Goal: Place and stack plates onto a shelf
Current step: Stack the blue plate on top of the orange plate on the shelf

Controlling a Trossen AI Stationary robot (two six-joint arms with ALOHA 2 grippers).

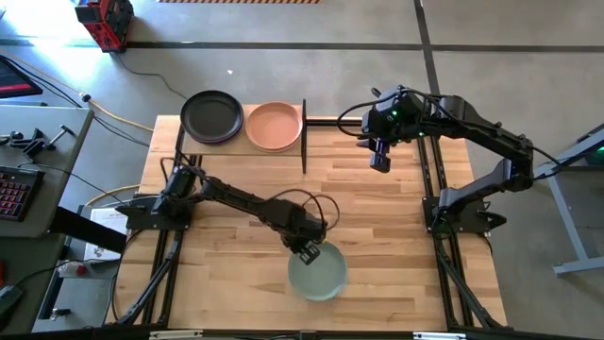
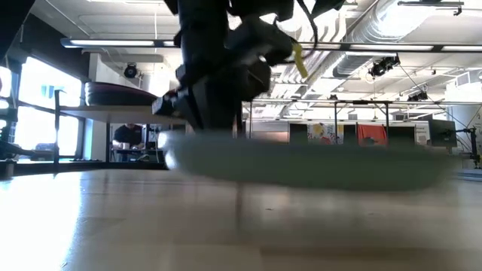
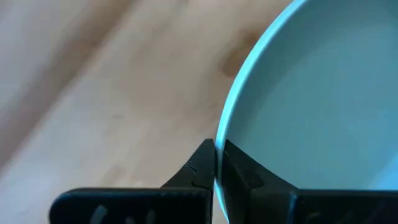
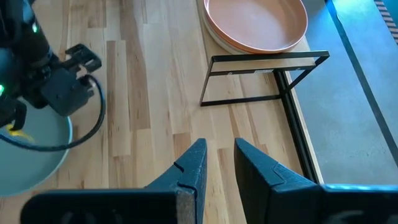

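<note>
I've got the left gripper (image 1: 308, 251) at the near-centre of the tabletop (image 1: 377, 217), clamped on the rim of the sage green plate (image 1: 318, 273). In the left wrist view the fingers (image 3: 239, 177) pinch the plate edge w/ one inside the rim, one outside, jaws narrow, rim between them. The low view shows the plate's gripped side tipped up a bit off the wood; far side I can't tell if it's touching.

Plate looks pale sage/blue-green, round, shallow, smooth, thin raised rim, nothing on it.

Right gripper (image 1: 379, 158) hangs over the far right part of the table, just right of the shelf's (image 1: 241, 146) black upright bars (image 1: 304, 137). Its fingers (image 4: 189, 165) are apart by a small gap, holding nothing.

On the shelf at the far edge: black plate (image 1: 211, 115) on the left, terracotta plate (image 1: 274, 125) beside it on the right, edges about touching. In the low view the black one looks like a stack, count unclear.
</note>
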